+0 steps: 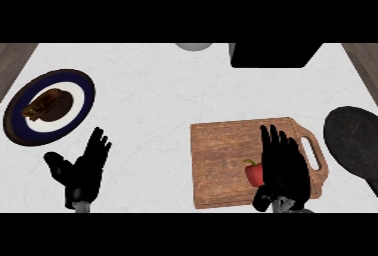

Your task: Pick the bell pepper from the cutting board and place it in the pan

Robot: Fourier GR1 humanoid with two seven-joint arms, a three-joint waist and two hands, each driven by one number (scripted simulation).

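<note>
Both hands come in from the bottom edge of the frame. At lower right, the right hand (282,162) lies over the cutting board (221,160) with its fingers straight and slightly spread, pointing toward the top of the frame; it holds nothing. Just to its left, touching or nearly touching the palm's edge, the red bell pepper (253,173) sits on the board's lower right part, stem toward the upper left. That placement reads as a hand brought alongside the pepper so the fingers can curl round it from the right, though the grasp is not yet made.

At lower left, the left hand (83,167) rests open, fingers up and thumb apart, well away from the board and out of the working side's path.

At the right edge lies the dark pan (354,145), just beside the board's handle, so the carry after a grasp looks short. A blue-rimmed plate (83,87) with brown food (48,105) sits at upper left. Along the top edge, a black object (269,54) and a grey round thing (193,46) show only partly.
</note>
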